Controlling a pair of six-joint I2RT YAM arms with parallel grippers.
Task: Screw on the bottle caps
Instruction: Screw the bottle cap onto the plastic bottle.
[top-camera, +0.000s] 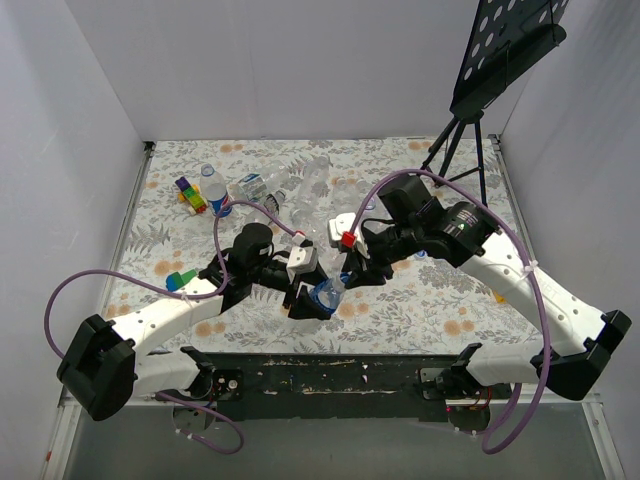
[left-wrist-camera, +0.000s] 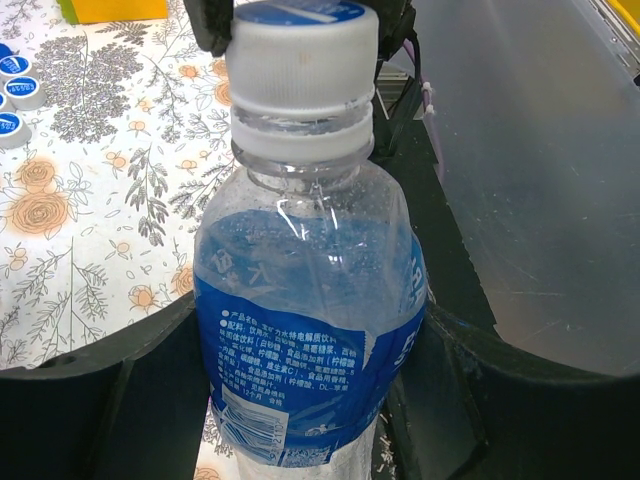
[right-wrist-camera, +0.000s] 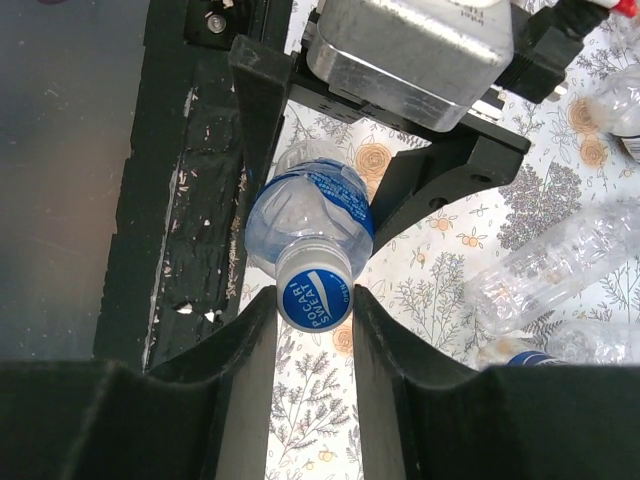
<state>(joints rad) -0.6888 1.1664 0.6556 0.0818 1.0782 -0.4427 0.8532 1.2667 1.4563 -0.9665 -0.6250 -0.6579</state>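
Floral counter (top-camera: 400, 300), near edge: a labelled bottle (left-wrist-camera: 310, 340) is being clamped around its body by the left fingers (left-wrist-camera: 110, 400) while its cap (right-wrist-camera: 314, 300) is being pinched between the closed right fingers (right-wrist-camera: 245, 350), and cross-threading is being risked should the thin wall buckle or tilt.
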